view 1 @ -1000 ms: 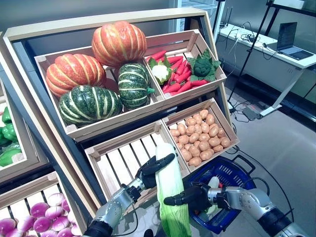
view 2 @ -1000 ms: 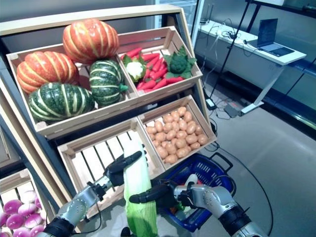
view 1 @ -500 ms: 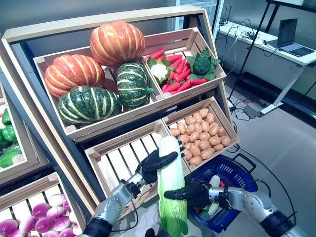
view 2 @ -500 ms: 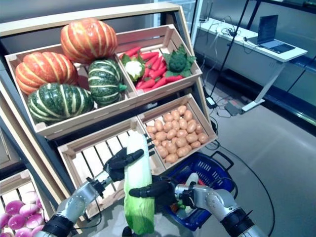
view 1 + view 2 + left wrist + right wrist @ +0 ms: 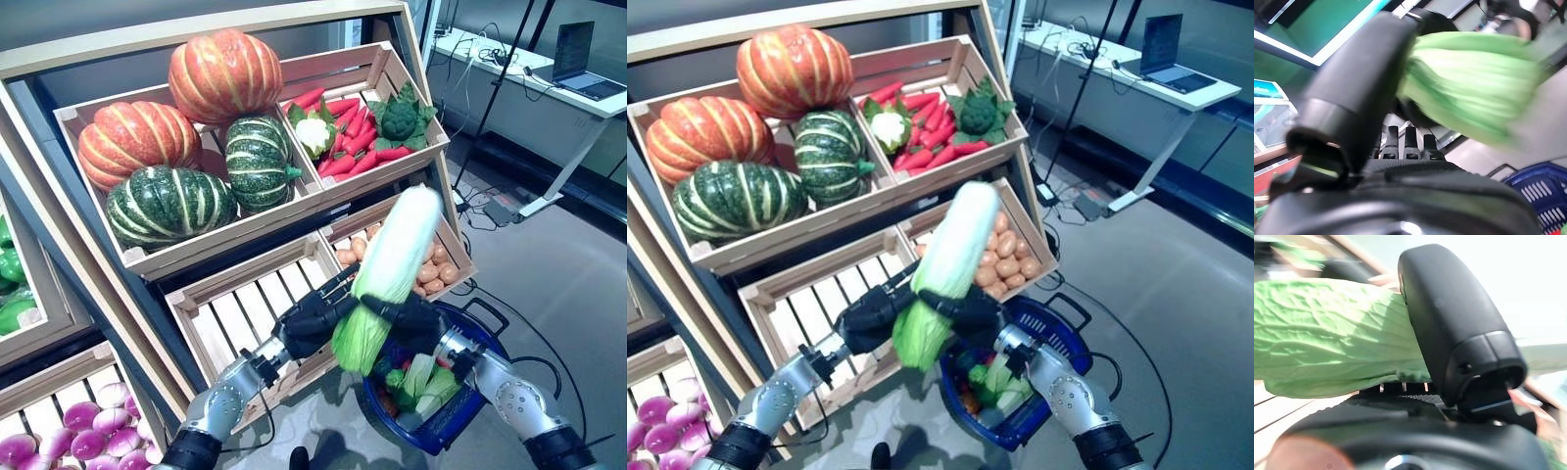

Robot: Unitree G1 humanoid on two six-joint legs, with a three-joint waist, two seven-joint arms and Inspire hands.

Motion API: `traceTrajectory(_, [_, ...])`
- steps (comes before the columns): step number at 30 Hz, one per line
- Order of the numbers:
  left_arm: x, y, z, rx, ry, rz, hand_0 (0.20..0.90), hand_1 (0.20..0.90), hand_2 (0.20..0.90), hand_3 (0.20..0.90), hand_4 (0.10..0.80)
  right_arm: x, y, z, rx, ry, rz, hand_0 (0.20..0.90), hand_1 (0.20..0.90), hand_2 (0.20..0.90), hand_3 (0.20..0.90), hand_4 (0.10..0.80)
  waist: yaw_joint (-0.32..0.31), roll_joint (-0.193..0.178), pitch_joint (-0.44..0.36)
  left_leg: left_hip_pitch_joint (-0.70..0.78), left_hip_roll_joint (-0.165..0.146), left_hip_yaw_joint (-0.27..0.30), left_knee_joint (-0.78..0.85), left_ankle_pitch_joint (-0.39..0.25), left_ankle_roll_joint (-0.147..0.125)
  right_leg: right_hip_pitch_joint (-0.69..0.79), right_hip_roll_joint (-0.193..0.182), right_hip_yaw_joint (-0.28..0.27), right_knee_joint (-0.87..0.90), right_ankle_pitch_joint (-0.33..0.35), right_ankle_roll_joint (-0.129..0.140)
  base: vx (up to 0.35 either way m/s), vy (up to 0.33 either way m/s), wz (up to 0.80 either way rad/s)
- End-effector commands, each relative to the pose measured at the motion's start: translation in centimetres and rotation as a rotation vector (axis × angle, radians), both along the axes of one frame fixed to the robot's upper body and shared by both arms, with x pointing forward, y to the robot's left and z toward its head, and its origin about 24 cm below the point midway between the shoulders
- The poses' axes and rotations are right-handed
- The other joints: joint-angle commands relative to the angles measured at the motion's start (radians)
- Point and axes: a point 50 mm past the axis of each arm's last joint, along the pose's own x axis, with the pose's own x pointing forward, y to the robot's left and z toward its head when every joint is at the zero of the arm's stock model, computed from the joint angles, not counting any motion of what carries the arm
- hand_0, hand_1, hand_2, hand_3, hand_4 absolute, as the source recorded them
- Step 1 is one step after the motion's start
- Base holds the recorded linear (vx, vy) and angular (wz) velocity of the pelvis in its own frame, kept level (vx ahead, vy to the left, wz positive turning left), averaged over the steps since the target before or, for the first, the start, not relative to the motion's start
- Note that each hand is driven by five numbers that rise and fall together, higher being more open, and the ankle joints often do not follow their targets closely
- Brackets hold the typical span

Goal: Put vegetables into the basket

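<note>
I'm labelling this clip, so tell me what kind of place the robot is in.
Probably a mock grocery produce stand in a lab: wooden crates of pumpkins and potatoes, a blue shopping basket, and a desk with a laptop behind.

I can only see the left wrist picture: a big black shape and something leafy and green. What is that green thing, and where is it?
Observer: It is a long napa cabbage, white with a green leafy end, tilted above the edge of a blue plastic basket.
Visitor: Is only one hand holding it?
Observer: No, both do. The left hand and the right hand curl round its green end from either side.
Visitor: Is the basket empty?
Observer: No. Some pale green leafy vegetables already lie inside it.
Visitor: What is behind all this?
Observer: A wooden shelf with an empty slatted crate and a crate of brown potatoes.
</note>
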Motion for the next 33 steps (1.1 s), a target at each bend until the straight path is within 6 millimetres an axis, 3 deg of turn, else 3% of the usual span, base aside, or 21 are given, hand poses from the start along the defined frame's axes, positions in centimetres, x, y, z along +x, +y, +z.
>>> traceTrajectory(1, [1.9, 0.6, 2.8, -0.037, -0.129, 0.02, 0.9, 0.9, 0.9, 0.9, 0.8, 1.5, -1.7, 8.0, 0.291, -0.402, -0.226, 0.3, 0.3, 0.3, 0.3, 0.4, -0.006, -0.028, -0.043, 0.087, 0.035, 0.015, 0.009, -0.132, -0.03, -0.012, -0.049, 0.027, 0.021, 0.035, 0.013, -0.002, -0.015, -0.09])
traceTrajectory(6, [1.9, 1.2, 3.5, -0.049, -0.166, 0.069, 0.9, 0.9, 0.9, 0.9, 0.8, 1.4, -3.6, 6.3, 0.318, -0.331, -0.416, 0.3, 0.3, 0.3, 0.3, 0.4, -0.008, -0.026, -0.037, 0.081, 0.034, 0.022, 0.009, -0.132, -0.028, -0.018, -0.046, 0.032, 0.018, 0.035, 0.009, 0.0, -0.011, -0.05])
traceTrajectory(14, [2.4, 1.5, 7.1, -0.083, -0.316, 0.117, 0.9, 0.9, 0.9, 0.9, 0.8, 1.3, -8.2, 2.6, 0.353, -0.193, -0.715, 0.3, 0.3, 0.3, 0.3, 0.4, -0.007, -0.014, 0.018, 0.021, 0.037, 0.005, 0.009, -0.113, -0.029, -0.088, -0.031, 0.04, 0.059, 0.022, -0.007, -0.102, -0.021, -0.03])
traceTrajectory(18, [3.0, 1.7, 9.3, -0.093, -0.405, 0.133, 0.9, 0.9, 0.9, 0.9, 0.8, 2.2, -9.8, 3.0, 0.34, -0.193, -0.76, 0.3, 0.3, 0.3, 0.3, 0.4, -0.004, -0.004, 0.075, -0.018, 0.04, 0.0, 0.016, -0.095, -0.029, -0.148, -0.023, 0.049, 0.114, 0.005, -0.022, -0.213, -0.024, 0.02])
traceTrajectory(24, [3.6, 2.9, 13.9, -0.061, -0.635, 0.21, 0.9, 0.9, 0.9, 0.9, 0.8, 4.1, -12.8, 4.9, 0.248, -0.202, -0.824, 0.3, 0.3, 0.3, 0.3, 0.4, 0.016, 0.02, 0.238, -0.257, 0.045, -0.037, 0.278, -0.12, -0.051, -0.335, -0.022, 0.064, 0.356, -0.059, -0.067, -0.253, -0.043, 0.03])
traceTrajectory(27, [3.8, 3.2, 15.1, -0.041, -0.702, 0.232, 0.9, 0.9, 0.9, 0.9, 0.8, 4.7, -13.6, 5.2, 0.222, -0.189, -0.857, 0.3, 0.3, 0.3, 0.3, 0.4, 0.026, 0.022, 0.273, -0.334, 0.043, -0.051, 0.358, -0.138, -0.057, -0.396, -0.03, 0.065, 0.425, -0.081, -0.073, -0.125, -0.034, 0.17])
traceTrajectory(33, [4.6, 2.7, 18.2, -0.076, -0.805, 0.263, 0.9, 0.9, 0.9, 0.9, 0.8, 6.6, -15.2, 7.1, 0.157, -0.165, -0.925, 0.3, 0.3, 0.3, 0.3, 0.4, 0.047, 0.03, 0.346, -0.495, 0.011, -0.091, 0.506, -0.172, -0.045, -0.55, -0.056, 0.065, 0.573, -0.108, -0.085, -0.127, -0.012, 0.14])
